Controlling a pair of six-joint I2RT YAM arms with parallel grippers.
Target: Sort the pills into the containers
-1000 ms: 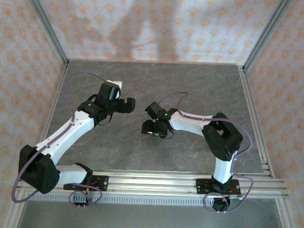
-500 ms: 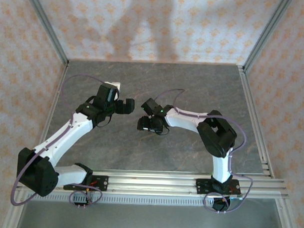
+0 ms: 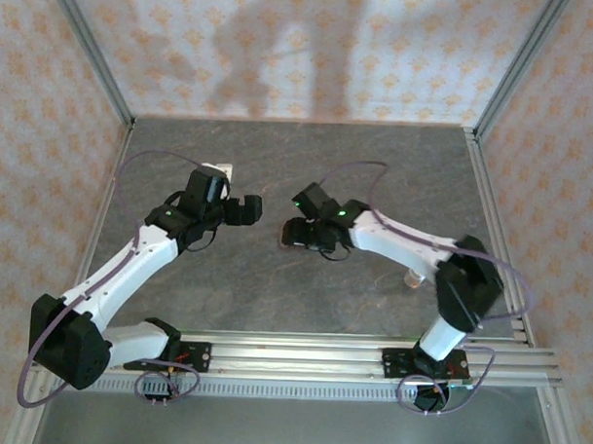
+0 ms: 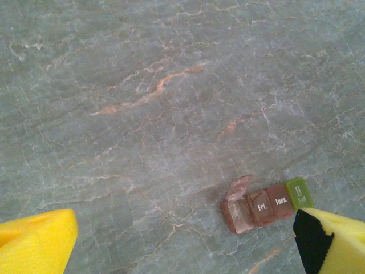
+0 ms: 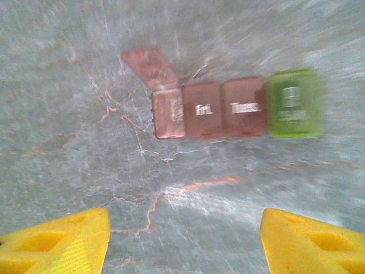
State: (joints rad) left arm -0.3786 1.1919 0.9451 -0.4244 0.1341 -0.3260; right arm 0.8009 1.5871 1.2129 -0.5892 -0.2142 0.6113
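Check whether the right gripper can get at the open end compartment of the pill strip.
Probably yes: the right gripper hangs open just short of the pill strip, its end lid up, bare table between.

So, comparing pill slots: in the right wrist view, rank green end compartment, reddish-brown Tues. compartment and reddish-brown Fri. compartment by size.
Largest: green end compartment.
reddish-brown Tues. compartment, reddish-brown Fri. compartment: nearly alike, blurred.

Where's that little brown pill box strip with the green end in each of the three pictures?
Top external: the pill strip is probably the pale speck just left of the right tool, mid-table; too small to be sure.
Left wrist: pill strip at lower right.
Right wrist: pill strip at upper centre, blurred.
Shared landmark: its green end, opposite the raised flap.
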